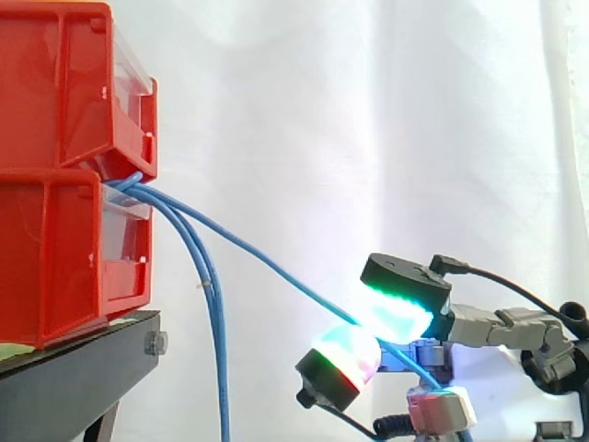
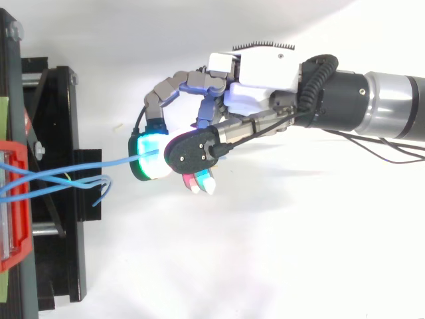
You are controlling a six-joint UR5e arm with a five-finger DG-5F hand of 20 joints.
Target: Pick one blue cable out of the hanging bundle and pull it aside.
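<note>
Several thin blue cables [image 1: 213, 304] come out from between two stacked red bins [image 1: 74, 175] and hang down beside the black stand [image 1: 83, 368]. One blue cable [image 1: 276, 267] is drawn out taut, slanting down to the right away from the rest. My hand [image 2: 255, 86] reaches in from the right and is shut on this cable, pinching it between a cyan-green glowing pad [image 1: 400, 313] and a red-green glowing pad [image 1: 345, 354]. From above, the pulled cable [image 2: 106, 161] runs from the bins straight into the pinch at the glowing fingertips [image 2: 151, 156].
The red bins [image 2: 13, 199] and black stand [image 2: 60, 186] sit at the left edge of the top view. A white curtain backs the scene. White floor lies open under and around my arm [image 2: 372, 106].
</note>
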